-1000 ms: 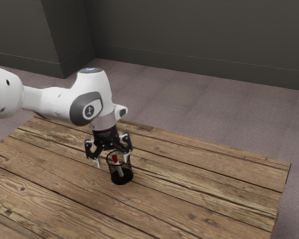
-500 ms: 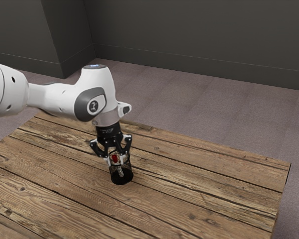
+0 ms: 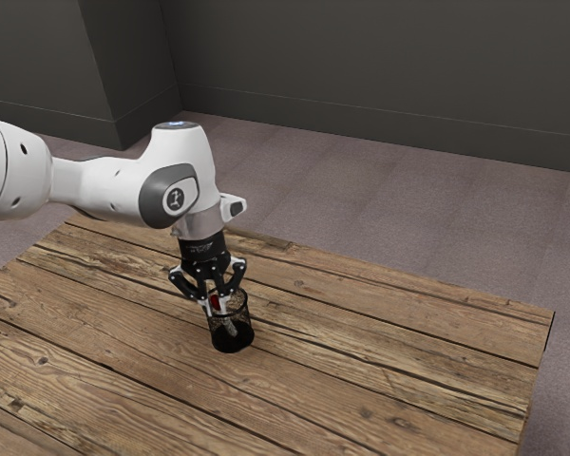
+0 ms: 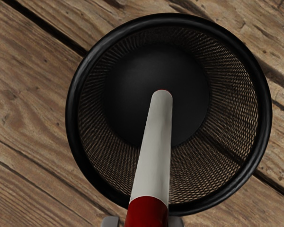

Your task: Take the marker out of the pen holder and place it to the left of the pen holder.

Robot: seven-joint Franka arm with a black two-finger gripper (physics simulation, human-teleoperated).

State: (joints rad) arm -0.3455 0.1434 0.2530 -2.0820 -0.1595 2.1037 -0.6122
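1. Exterior view: the hand (image 3: 217, 310) has just shifted slightly toward the exterior view's left, and the red end (image 3: 215, 301) of the marker has gone the same way. For the task, I take this as the start of the pick: the hand has found the right spot, but nothing is out yet. The marker stands tilted in the pen holder (image 3: 233, 339), its red end toward the exterior view's left, its lower end toward the right.

2. Exterior view, against half a second ago: the hand is at about the same height over the table (image 3: 361, 370), with the marker's lower end about where it was. The pen holder has not moved and sits upright. A second ago the hand was at about the same place, and already over the red end.

3. Wrist view: the white barrel (image 4: 155, 142) slants from above the black base (image 4: 156, 71) up across the rim (image 4: 72, 109), and the red end lies right by the hand. Whether the hand is gripping it, I cannot tell. The next move seems to be a firm hold, then a straight lift. At this tilt the marker could drag on the rim and tip the pen holder before reaching the spot on its left.
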